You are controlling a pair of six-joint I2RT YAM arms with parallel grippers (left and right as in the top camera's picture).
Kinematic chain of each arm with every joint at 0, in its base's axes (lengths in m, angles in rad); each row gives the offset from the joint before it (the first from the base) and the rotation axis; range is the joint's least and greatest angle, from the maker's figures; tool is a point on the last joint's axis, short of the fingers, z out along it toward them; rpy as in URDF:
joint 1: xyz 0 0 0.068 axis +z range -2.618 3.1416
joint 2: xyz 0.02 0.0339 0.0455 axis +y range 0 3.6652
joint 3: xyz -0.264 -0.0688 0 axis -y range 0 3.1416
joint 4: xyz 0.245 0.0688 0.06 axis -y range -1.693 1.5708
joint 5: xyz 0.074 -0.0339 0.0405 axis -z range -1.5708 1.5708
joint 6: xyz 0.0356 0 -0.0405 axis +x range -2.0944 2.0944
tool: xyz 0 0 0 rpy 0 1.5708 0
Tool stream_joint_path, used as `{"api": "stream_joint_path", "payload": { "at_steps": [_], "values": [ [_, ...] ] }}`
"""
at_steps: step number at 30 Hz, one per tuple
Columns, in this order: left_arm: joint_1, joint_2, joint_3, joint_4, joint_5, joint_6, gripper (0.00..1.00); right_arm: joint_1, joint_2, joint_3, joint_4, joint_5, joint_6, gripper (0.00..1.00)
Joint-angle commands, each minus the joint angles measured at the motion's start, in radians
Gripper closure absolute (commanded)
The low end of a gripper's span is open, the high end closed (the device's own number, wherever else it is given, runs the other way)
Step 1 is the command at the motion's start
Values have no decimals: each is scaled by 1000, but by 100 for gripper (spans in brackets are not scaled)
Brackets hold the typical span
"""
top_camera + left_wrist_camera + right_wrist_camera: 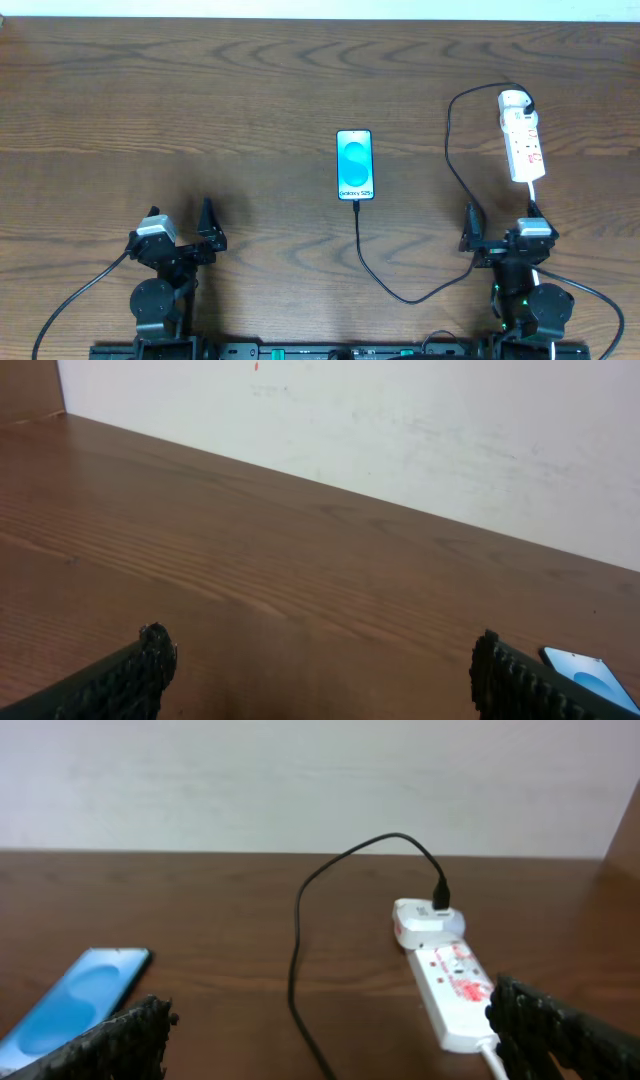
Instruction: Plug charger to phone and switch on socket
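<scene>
1. Your left gripper (322, 660) is spread wide and empty at the near left, well apart from every task item.
2. Your right gripper (330, 1015), equally spread and empty, sits just near of the socket (523, 145), so it looks best placed for the switch.
3. The phone (355, 165) lies flat, screen up, at the middle of the table (250, 80).
4. The charger (385, 285) loops from the socket's far end to the phone's near edge; you cannot tell whether its plug is seated.

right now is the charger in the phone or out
Looks in: the charger ends right at the bottom edge of the phone in the overhead view. Fully seated or not, cannot tell.
</scene>
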Motion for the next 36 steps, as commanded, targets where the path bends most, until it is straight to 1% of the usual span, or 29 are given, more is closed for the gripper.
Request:
{"api": "stream_joint_path", "payload": {
  "at_steps": [1, 36],
  "values": [
    [3, 2, -14, -39, -2, 2, 4, 26, -10, -4, -6, 3, -106, 1],
    [3, 2, -14, -39, -2, 2, 4, 26, -10, -3, -4, 18, -105, 1]
  ]
}}
